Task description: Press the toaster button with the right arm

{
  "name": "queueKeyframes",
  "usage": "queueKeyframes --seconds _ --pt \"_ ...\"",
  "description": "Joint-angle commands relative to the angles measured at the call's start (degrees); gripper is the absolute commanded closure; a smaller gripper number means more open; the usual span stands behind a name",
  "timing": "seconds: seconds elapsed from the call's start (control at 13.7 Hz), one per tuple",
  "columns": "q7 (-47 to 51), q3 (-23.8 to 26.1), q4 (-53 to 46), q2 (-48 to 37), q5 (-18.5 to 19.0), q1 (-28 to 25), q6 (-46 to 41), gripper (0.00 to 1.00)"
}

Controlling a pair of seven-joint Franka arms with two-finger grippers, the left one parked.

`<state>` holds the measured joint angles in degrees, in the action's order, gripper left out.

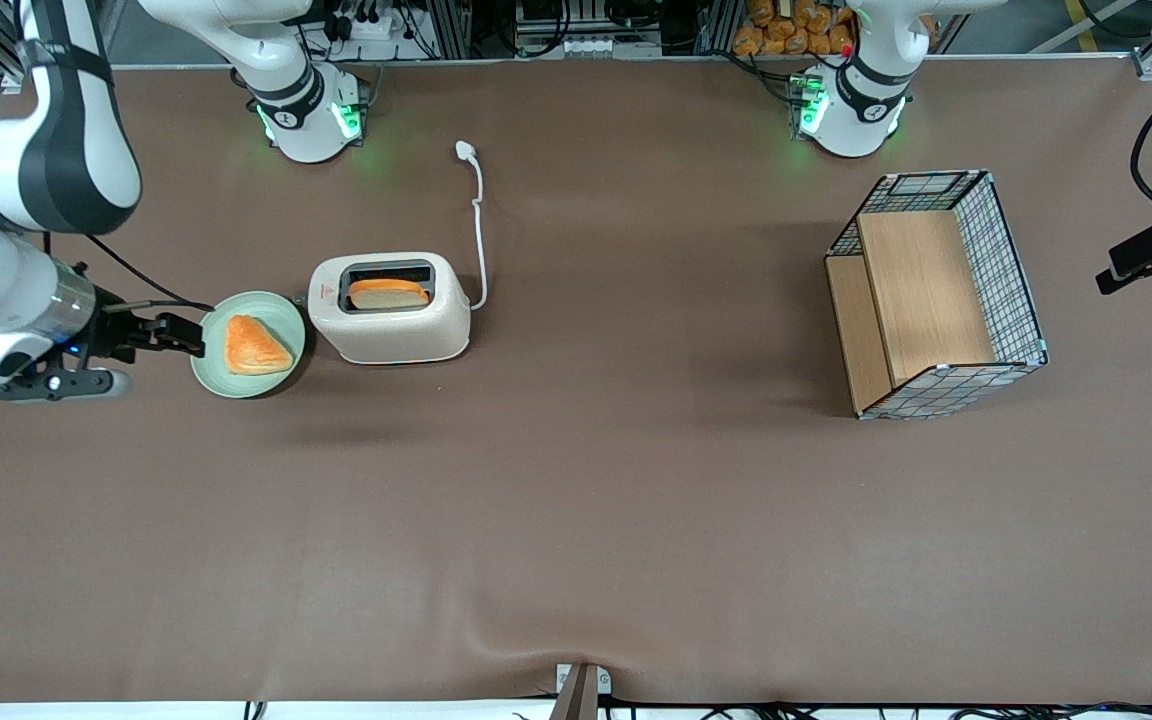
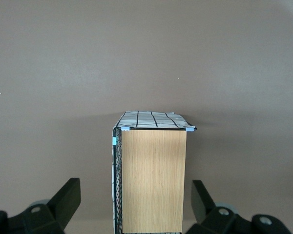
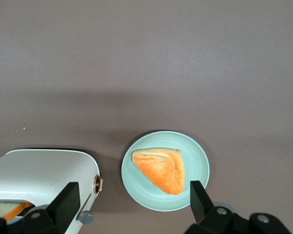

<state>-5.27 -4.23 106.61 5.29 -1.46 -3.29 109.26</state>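
Note:
The cream-white toaster (image 1: 391, 318) stands on the brown table with a slice of toast (image 1: 388, 293) in one slot. It also shows in the right wrist view (image 3: 39, 173). Its button, a small grey lever tab (image 3: 86, 216), sticks out of the narrow end that faces the plate. My right arm's gripper (image 1: 186, 336) hovers at the plate's edge toward the working arm's end, a plate's width short of that narrow end. In the right wrist view the gripper (image 3: 133, 202) is open and empty, with the button just inside one finger (image 3: 66, 199).
A pale green plate (image 1: 221, 378) with an orange pastry (image 1: 254, 345) lies beside the toaster's button end; the plate (image 3: 198, 161) and pastry (image 3: 161, 169) lie well below my fingers. The toaster's white cord and plug (image 1: 466, 150) run toward the arm bases. A wire basket with wooden shelves (image 1: 936, 295) stands toward the parked arm's end.

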Motion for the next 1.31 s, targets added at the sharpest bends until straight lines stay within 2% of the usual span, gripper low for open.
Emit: queueKeyframes --seconds 0.0,0.44,0.66,1.24 --pt "-0.4 0.0 0.6 -4.1 1.6 0.3 -0.7 0.0" --pt "0.4 -0.3 -9.3 -4.1 0.6 2.9 -12.8 0.0" --pt "0.5 -0.2 -12.4 -4.1 -3.4 5.4 -16.6 0.0" --pt "1.7 -0.1 -20.5 -4.0 -2.4 5.1 -25.7 0.0"
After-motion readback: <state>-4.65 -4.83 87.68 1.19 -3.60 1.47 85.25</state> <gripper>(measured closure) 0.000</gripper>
